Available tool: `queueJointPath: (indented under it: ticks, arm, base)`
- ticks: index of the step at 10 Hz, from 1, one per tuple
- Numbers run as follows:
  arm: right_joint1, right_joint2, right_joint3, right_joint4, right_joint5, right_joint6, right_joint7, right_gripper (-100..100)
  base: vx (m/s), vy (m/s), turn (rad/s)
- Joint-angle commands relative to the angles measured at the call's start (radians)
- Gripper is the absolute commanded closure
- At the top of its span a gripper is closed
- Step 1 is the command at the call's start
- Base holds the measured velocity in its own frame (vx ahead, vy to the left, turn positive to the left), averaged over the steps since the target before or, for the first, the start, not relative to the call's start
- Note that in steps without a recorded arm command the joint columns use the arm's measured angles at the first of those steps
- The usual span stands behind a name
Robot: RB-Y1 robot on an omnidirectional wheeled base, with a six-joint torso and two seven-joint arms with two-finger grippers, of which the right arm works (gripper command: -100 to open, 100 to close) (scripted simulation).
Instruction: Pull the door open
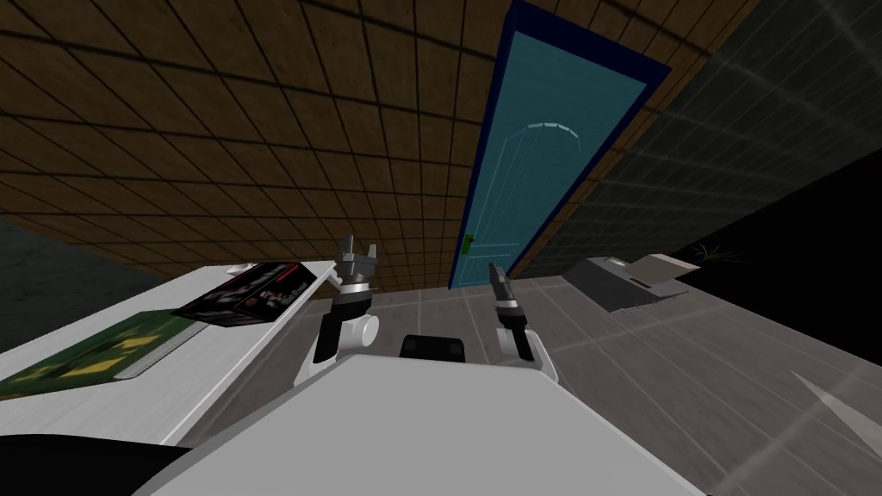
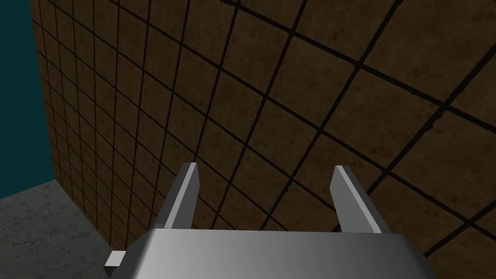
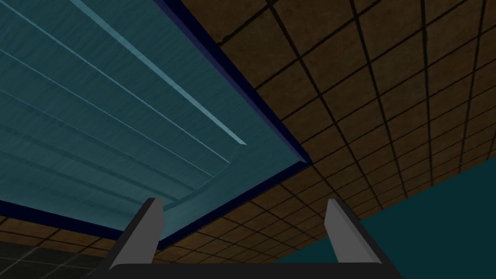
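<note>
A teal panelled door (image 1: 538,164) in a dark blue frame stands shut in the brown tiled wall ahead. A small green handle (image 1: 466,244) sits on its left edge, low down. My right gripper (image 1: 497,277) is raised in front of the door, to the right of the handle and short of it. In the right wrist view its fingers (image 3: 145,230) stand open, pointing up at the door's upper panels (image 3: 111,121). My left gripper (image 1: 356,258) is open too, facing the tiled wall (image 2: 290,97) left of the door.
A white table (image 1: 112,362) on my left carries a dark box (image 1: 250,294) and a green mat (image 1: 86,355). A low grey and beige piece of furniture (image 1: 633,277) stands on the floor at the right, next to a black area (image 1: 801,258).
</note>
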Motion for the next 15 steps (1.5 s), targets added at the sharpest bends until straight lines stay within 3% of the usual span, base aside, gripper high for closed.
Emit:
queueJointPath:
  ticks: [1, 15]
  arm:
    - [-0.017, -0.007, 0.002, 0.03, 0.022, 0.012, 0.029, -100]
    - [-0.125, -0.08, -0.011, 0.288, 0.167, 0.038, 0.215, -100]
  base:
    - [0.11, -0.023, 0.002]
    - [0.098, -0.011, -0.001]
